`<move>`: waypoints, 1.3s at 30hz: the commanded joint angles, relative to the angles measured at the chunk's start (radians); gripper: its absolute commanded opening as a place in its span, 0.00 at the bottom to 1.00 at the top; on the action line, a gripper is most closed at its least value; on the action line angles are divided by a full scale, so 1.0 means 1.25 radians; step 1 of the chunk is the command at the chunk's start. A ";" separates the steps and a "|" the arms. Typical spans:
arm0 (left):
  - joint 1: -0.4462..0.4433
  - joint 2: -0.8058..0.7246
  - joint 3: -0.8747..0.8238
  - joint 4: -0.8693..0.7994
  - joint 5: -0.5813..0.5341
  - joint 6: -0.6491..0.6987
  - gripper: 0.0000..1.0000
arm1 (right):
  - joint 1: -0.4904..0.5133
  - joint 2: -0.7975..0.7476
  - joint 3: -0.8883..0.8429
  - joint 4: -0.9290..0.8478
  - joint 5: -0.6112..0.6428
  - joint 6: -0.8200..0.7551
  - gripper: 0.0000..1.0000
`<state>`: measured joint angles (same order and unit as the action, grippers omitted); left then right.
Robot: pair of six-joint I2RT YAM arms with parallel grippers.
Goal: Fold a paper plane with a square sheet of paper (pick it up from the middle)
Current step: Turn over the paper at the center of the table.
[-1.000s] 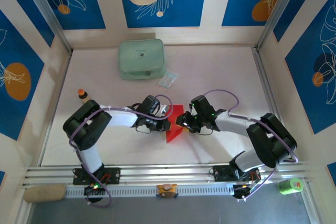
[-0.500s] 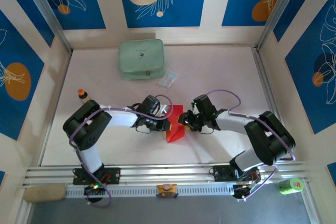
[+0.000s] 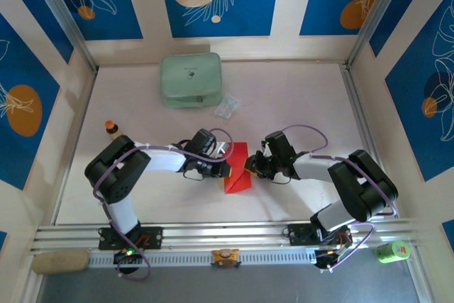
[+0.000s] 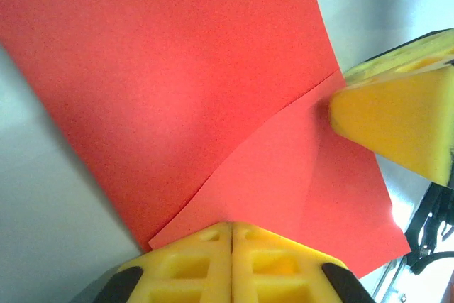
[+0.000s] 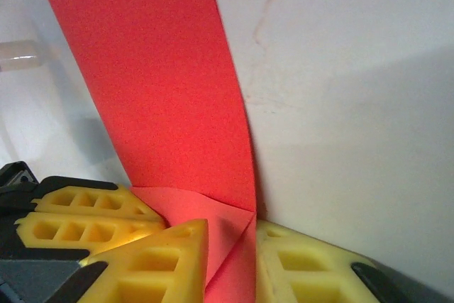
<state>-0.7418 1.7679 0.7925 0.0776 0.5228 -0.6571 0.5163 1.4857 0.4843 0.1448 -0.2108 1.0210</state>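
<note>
Between both claws, red paper (image 3: 237, 170)

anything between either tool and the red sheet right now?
Nothing visible. The left tool is shut on the near edge of the red paper; the right tool has the paper's edge between its fingers.

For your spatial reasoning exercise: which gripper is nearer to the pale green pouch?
Left. The left gripper sits below the pale green pouch, slightly right; the right gripper lies further right.
</note>
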 commanded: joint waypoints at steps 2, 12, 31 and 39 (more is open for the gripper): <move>-0.004 -0.018 -0.006 -0.036 -0.009 0.007 0.10 | -0.008 0.010 -0.021 0.049 -0.030 -0.018 0.21; -0.004 -0.019 -0.006 -0.039 -0.011 0.007 0.12 | -0.015 0.033 -0.034 0.110 -0.053 -0.019 0.17; -0.004 -0.147 -0.014 -0.100 -0.103 0.032 0.27 | -0.029 -0.092 -0.002 -0.050 0.000 -0.081 0.06; -0.001 -0.298 -0.024 -0.202 -0.278 0.069 0.30 | -0.014 -0.267 0.143 -0.431 0.248 -0.208 0.06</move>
<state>-0.7425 1.4506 0.7803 -0.0975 0.2913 -0.6018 0.4877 1.2076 0.5968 -0.1688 -0.0544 0.8570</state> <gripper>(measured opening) 0.300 0.063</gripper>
